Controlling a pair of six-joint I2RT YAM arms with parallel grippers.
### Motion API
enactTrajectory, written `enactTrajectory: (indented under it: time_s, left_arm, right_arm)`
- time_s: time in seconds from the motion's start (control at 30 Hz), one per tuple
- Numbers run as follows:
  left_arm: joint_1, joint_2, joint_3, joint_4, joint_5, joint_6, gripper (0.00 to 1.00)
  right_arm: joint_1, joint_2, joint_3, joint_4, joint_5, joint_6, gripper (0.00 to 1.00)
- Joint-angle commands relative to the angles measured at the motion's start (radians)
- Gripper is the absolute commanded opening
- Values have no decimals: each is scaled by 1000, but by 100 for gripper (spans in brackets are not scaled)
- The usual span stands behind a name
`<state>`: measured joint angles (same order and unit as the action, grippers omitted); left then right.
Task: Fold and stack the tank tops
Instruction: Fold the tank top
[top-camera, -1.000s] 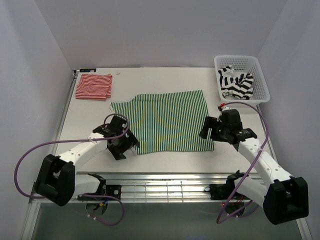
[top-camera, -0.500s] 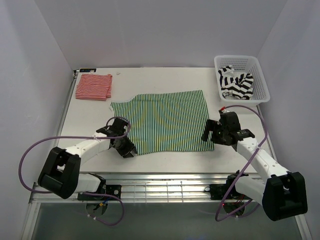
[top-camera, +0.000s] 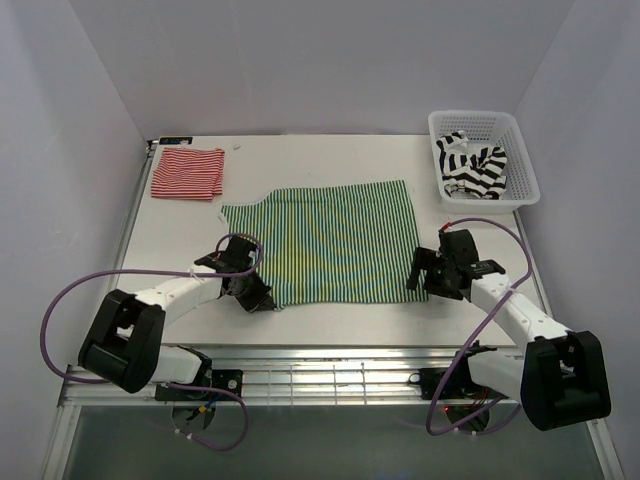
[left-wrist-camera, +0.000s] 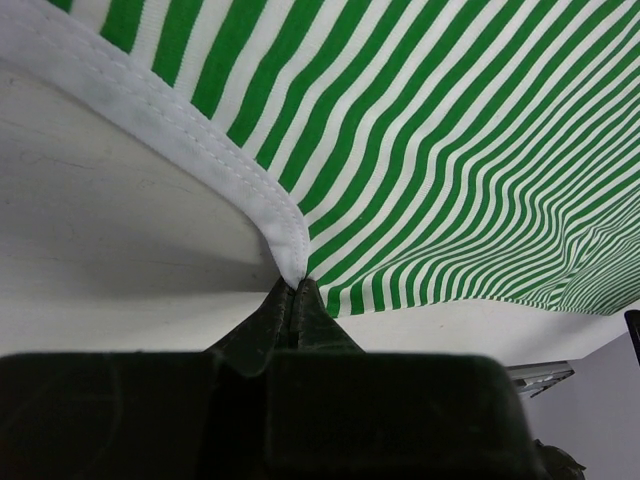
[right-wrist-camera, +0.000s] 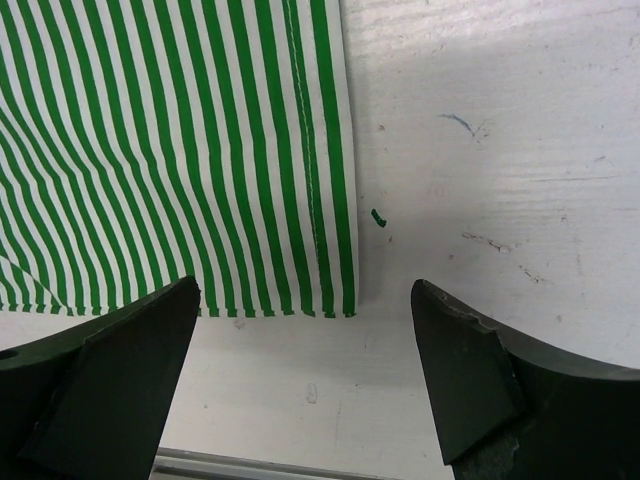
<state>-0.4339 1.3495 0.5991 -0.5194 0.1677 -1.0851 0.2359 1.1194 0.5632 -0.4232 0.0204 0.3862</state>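
Between the pressed-together tips of the left claw (left-wrist-camera: 292, 288), the white-bound near corner of the soft green-and-white striped cloth tank top (top-camera: 330, 240) is pinched, while the rest lies flat on the white worktop (top-camera: 320, 160) ahead of it. The right claw (right-wrist-camera: 303, 300) hangs spread astride the other near corner, gripping nothing. Light and limp, the top will likely sag, and looks best taken by both stitched corner hems at once.

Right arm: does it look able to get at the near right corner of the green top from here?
Probably yes. The right claw is open, and the near corner of the green-and-white top shows between its fingers. Only the table lies beside that corner; nothing blocks the way.
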Motion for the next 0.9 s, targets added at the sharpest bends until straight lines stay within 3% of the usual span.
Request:
enactTrajectory:
  time_s: [0.0, 0.13, 0.3, 0.43, 0.6, 0.7, 0.87]
  left_arm:
    - [0, -23, -16, 9, -30, -4, 0]
    - [0, -21, -18, 1, -28, -9, 0]
    - [0, -41, -27, -5, -42, -30, 0]
    - [0, -56, -28, -10, -49, -32, 0]
    - [0, -58, -22, -24, -48, -32, 0]
    - [0, -64, -19, -30, -51, -29, 0]
    - [0, -82, 7, -66, -59, -18, 0]
  right_arm:
    - [-7, -4, -19, 1, -10, 17, 93]
    - [-13, -21, -46, 1, -10, 31, 100]
    - [-17, -12, -59, 4, -34, 37, 77]
    - [-20, 8, -54, 14, -40, 36, 50]
    - [-20, 11, -59, 14, -73, 37, 33]
    - [-20, 5, -65, 12, -70, 31, 11]
    - [-20, -26, -39, -8, -62, 20, 8]
